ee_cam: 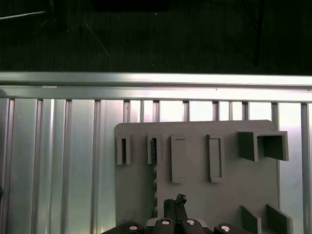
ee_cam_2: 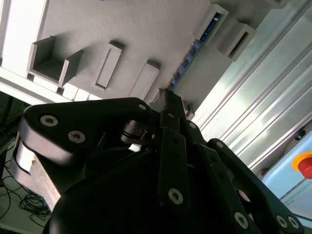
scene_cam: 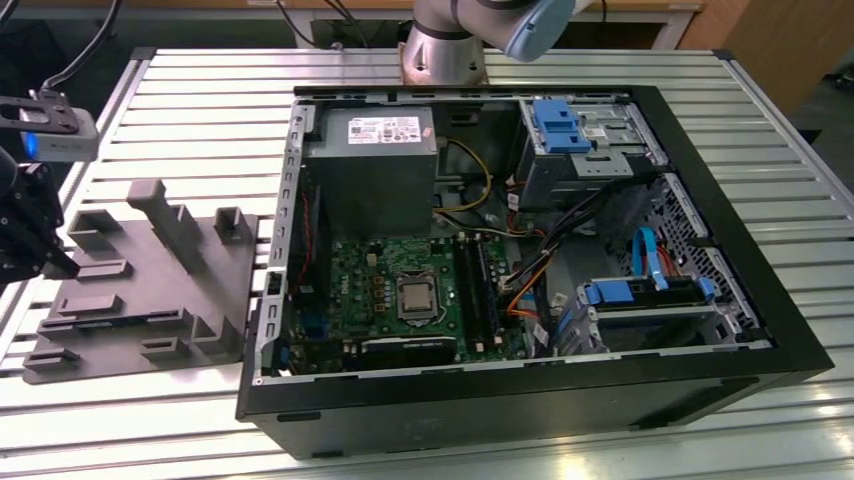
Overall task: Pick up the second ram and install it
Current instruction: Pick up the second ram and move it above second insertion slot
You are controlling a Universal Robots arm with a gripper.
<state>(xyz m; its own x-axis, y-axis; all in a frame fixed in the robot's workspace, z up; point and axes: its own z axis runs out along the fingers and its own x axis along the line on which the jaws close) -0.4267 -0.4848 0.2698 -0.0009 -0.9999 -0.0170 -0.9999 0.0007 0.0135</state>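
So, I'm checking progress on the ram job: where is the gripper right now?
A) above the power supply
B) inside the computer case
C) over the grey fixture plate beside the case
C: the gripper hangs over the grey fixture plate, apart from the computer case.

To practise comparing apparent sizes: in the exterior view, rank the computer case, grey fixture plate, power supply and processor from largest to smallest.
1. computer case
2. grey fixture plate
3. power supply
4. processor

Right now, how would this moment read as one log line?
end effector shut | over grey holder | second ram in holder, not lifted
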